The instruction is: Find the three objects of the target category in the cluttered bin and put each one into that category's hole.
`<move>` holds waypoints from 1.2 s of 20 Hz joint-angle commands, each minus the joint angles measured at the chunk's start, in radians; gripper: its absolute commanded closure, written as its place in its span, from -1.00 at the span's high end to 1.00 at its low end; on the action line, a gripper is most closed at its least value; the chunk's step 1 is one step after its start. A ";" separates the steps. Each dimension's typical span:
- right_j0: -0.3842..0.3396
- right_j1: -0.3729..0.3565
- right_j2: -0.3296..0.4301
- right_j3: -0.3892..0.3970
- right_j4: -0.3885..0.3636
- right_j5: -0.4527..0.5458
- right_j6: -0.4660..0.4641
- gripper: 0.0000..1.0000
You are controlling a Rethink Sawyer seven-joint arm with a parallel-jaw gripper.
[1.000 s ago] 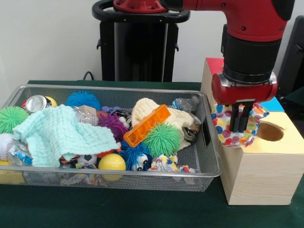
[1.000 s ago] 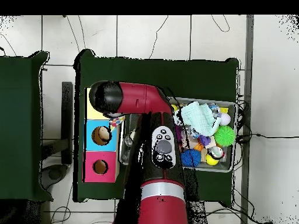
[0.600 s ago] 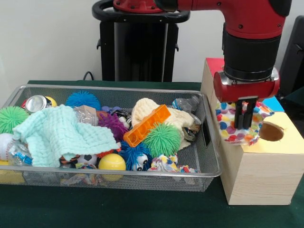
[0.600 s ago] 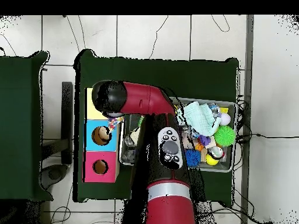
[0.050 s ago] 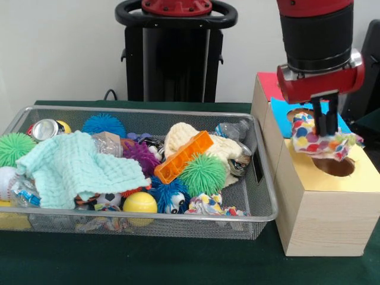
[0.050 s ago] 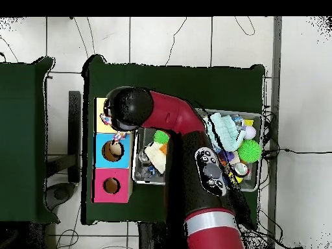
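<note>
We see the gripper (image 5: 325,126) pinching the polka-dot cloth (image 5: 323,141), its two dark fingers (image 5: 321,119) pressed together into the top of the bundle; where the tips end inside the fabric is hidden. The cloth hangs over the wooden box (image 5: 320,208), above the boundary between the blue section (image 5: 279,110) and the yellow section (image 5: 350,178), and it covers part of the yellow hole (image 5: 336,166) and part of the blue hole (image 5: 295,113); we cannot tell whether it touches the box top. The arm's upper links are cut off at the top edge of the front view. In the overhead view the arm (image 6: 175,120) conceals much of the wire bin (image 6: 256,185), and the cloth shows only as two small spotted patches, one over the yellow section and one just beside the blue hole. In the bin (image 5: 261,202) the mint towel (image 5: 77,169) overlies several items, and an orange block (image 5: 184,155), a green spiky ball (image 5: 203,174) and a yellow ball (image 5: 140,203) remain identifiable. Compared with one second ago, the gripper has risen and moved from the box's bin-side edge to a position over the holes, the cloth has lifted clear of the box side, and the bin contents are unchanged
</note>
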 commanded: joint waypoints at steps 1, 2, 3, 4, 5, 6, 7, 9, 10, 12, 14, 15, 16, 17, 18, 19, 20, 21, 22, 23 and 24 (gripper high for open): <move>-0.023 0.023 0.136 0.099 0.001 0.000 -0.010 -1.00; -0.020 0.033 0.134 0.096 -0.007 -0.010 -0.005 -1.00; -0.019 0.044 0.135 0.092 -0.013 -0.024 -0.002 -1.00; -0.017 0.052 0.134 0.090 -0.021 -0.038 0.000 -1.00; -0.018 0.063 0.138 0.085 -0.026 -0.051 -0.001 -1.00; -0.016 0.071 0.136 0.078 -0.032 -0.058 0.002 -1.00; -0.014 0.080 0.135 0.071 -0.038 -0.064 0.006 -1.00; -0.009 0.092 0.128 0.060 -0.052 -0.076 0.011 -1.00; -0.008 0.099 0.127 0.056 -0.059 -0.089 0.012 -1.00; -0.010 0.105 0.129 0.057 -0.069 -0.110 0.011 -1.00; -0.003 0.112 0.117 0.046 -0.089 -0.122 0.023 -1.00; 0.003 0.119 0.109 0.035 -0.100 -0.125 0.030 -1.00; 0.010 0.130 0.099 0.014 -0.111 -0.122 0.037 -1.00; 0.018 0.139 0.087 -0.002 -0.120 -0.115 0.044 -1.00; 0.025 0.145 0.073 -0.013 -0.129 -0.094 0.052 -1.00; 0.032 0.154 0.060 -0.028 -0.137 -0.068 0.057 -1.00; 0.034 0.163 0.054 -0.033 -0.144 -0.053 0.059 -1.00; 0.034 0.171 0.051 -0.040 -0.148 -0.040 0.058 -1.00; 0.033 0.172 0.047 -0.034 -0.153 -0.026 0.057 -1.00; 0.033 0.180 0.046 -0.039 -0.156 -0.009 0.057 -1.00; 0.036 0.184 0.040 -0.039 -0.164 -0.004 0.062 -1.00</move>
